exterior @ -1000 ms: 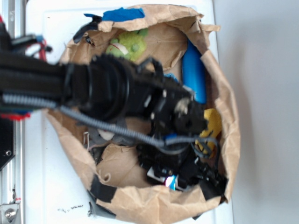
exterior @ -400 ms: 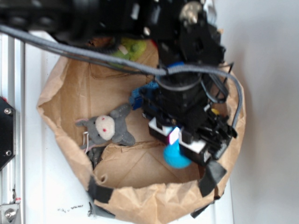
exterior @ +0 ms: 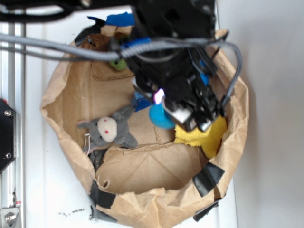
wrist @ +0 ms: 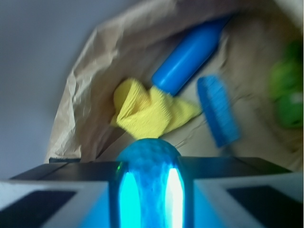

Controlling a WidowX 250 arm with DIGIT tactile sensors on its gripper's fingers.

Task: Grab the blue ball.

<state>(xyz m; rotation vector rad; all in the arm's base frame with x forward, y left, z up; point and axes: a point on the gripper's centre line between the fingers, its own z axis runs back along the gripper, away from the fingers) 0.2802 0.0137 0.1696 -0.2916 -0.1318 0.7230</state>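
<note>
Exterior view, from above. Crumpled brown paper bag (exterior: 142, 199), rim rolled open and patched with black tape, lying on white table (exterior: 47, 190). Black gripper (exterior: 178, 114) over the bag's right half, grey cables looping around the arm. Small smooth blue ball (exterior: 160, 118) clamped at the gripper's tip, partly hidden by the black housing; appears raised off the bag floor, though height hard to judge from this angle. Crumpled yellow cloth (exterior: 204, 135) just beside the ball, to the right and below, against the bag's right wall. Grey plush toy with white face (exterior: 108, 132) on the bag floor to the left, well apart from the ball. Scrap of green plush (exterior: 118, 64) showing near the top edge, mostly covered by the arm. Flat blue piece (exterior: 119, 19) at the bag's top rim.

Wrist view, blurred. Blue ball (wrist: 151, 185) filling the lower centre, gripper closed tight on both its sides. Beyond it: yellow cloth (wrist: 149, 114), long blue cylinder (wrist: 190, 54) leaning on the bag wall (wrist: 95, 71), blue brush-like item (wrist: 218, 111), green blur (wrist: 287, 95) at right edge.
</note>
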